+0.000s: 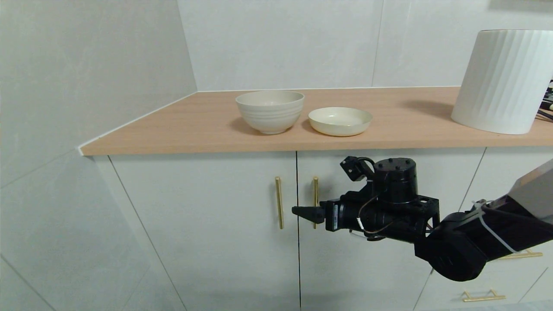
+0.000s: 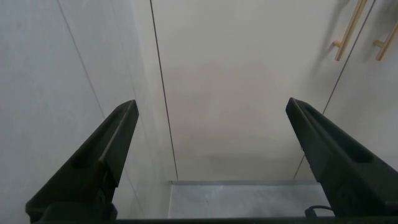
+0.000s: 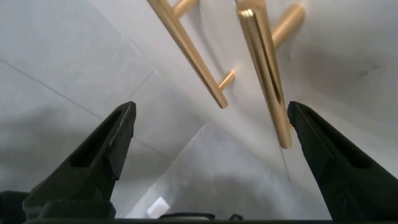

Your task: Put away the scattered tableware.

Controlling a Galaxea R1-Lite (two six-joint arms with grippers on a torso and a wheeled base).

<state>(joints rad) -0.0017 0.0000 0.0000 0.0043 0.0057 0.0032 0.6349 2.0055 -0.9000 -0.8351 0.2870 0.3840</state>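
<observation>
On the wooden counter (image 1: 173, 129) stand a cream ribbed bowl (image 1: 269, 111) and, just to its right, a shallow cream dish (image 1: 340, 121). Below the counter, my right gripper (image 1: 304, 212) is level with the two gold handles of the white cabinet doors, directly in front of the right door's handle (image 1: 316, 194). In the right wrist view that gripper (image 3: 211, 118) is open, with the nearer handle (image 3: 264, 68) and the farther one (image 3: 193, 53) ahead between its spread fingers, untouched. My left gripper (image 2: 211, 115) is open and empty, facing the lower cabinet front.
A tall white ribbed container (image 1: 503, 80) stands on the counter's right end. The left door's handle (image 1: 279, 203) is beside the door seam. Drawers with gold pulls (image 1: 484, 296) lie lower right. A tiled wall closes the left side. The handles (image 2: 348, 31) appear far off in the left wrist view.
</observation>
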